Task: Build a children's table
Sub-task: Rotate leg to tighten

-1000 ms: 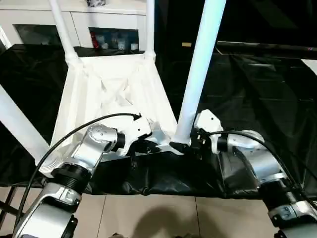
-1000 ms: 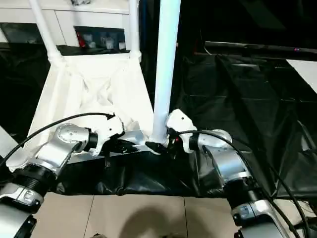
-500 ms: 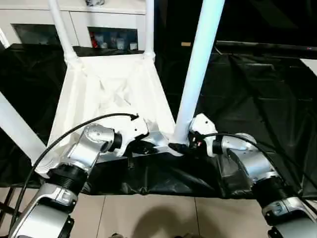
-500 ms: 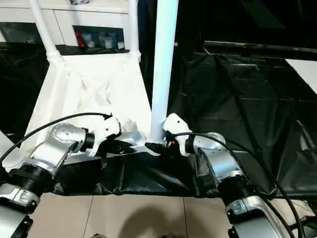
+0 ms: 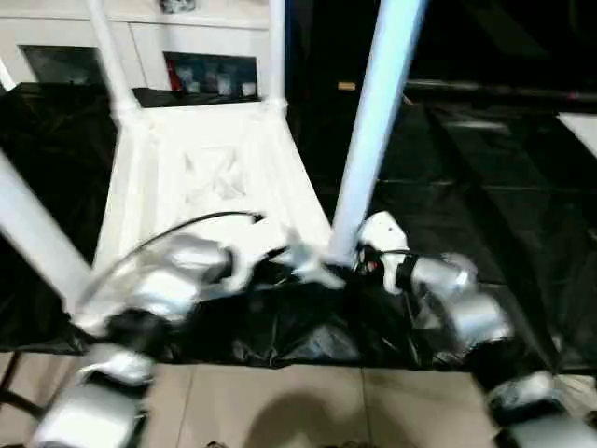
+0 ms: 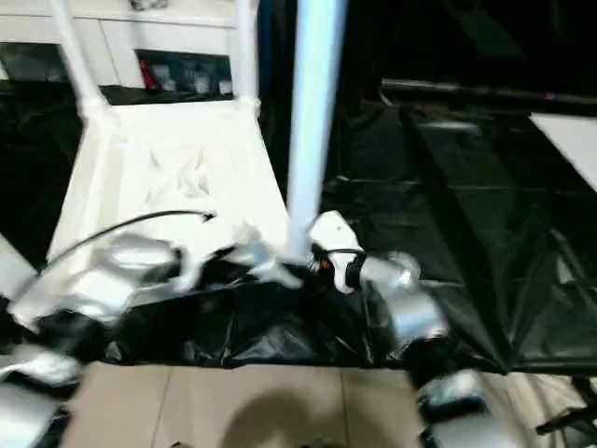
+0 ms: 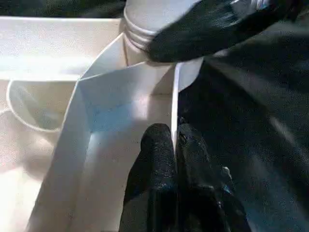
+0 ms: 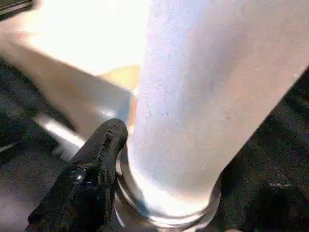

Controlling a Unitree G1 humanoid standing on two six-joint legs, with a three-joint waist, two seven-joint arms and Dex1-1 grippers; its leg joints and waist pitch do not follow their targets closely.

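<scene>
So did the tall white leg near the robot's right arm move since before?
No. The leg stands in the same near corner socket of the table top, leaning just as before against the far legs.

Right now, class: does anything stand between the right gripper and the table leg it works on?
Nothing visible does. The right gripper is at the base of the near leg, with one finger lying against it just above the corner socket.

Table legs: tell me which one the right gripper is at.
The near leg on the robot's right; the right gripper sits at its base, one black finger against it. The other legs stand apart from it.
</scene>
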